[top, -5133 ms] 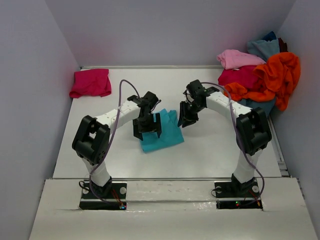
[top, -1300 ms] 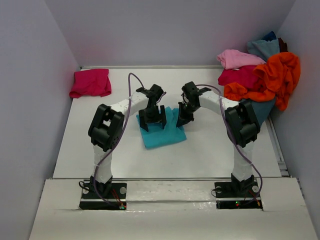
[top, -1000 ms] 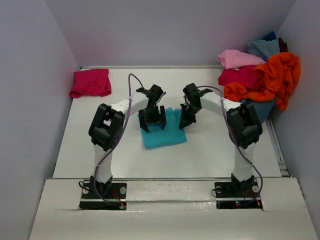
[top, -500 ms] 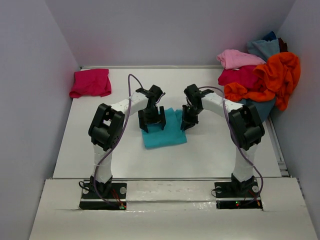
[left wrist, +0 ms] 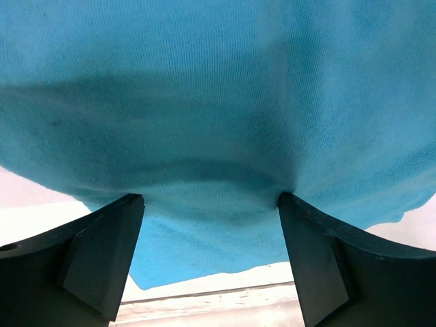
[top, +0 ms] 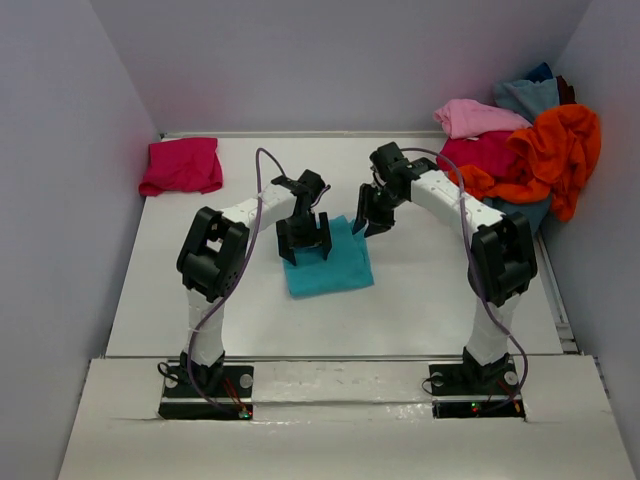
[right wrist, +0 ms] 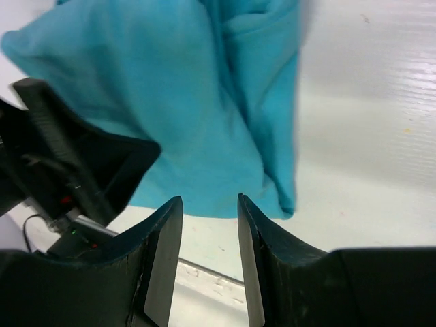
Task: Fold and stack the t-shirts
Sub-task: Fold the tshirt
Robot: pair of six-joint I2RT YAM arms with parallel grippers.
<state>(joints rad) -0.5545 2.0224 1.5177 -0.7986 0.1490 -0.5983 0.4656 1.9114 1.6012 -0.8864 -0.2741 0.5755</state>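
The turquoise t-shirt (top: 335,265) lies folded into a small rectangle at the table's middle. My left gripper (top: 305,238) stands open over its far left part, and both fingertips (left wrist: 133,208) press down into the cloth (left wrist: 218,102). My right gripper (top: 371,214) hangs open just past the shirt's far right corner, a little above it. In the right wrist view the shirt (right wrist: 184,102) lies below and beyond the right gripper (right wrist: 209,201), with nothing between its jaws. A folded magenta t-shirt (top: 182,165) rests at the far left.
A loose pile fills the far right corner: light pink (top: 475,117), crimson (top: 490,152), orange (top: 555,150) and dusty blue (top: 528,95) t-shirts. Grey walls close in the table (top: 440,290) on three sides. My left gripper's black body (right wrist: 75,163) shows in the right wrist view.
My right gripper has opened from shut, let go of the turquoise shirt's right edge, and lifted away toward the far side. The left gripper has shifted and come down, open on the cloth.
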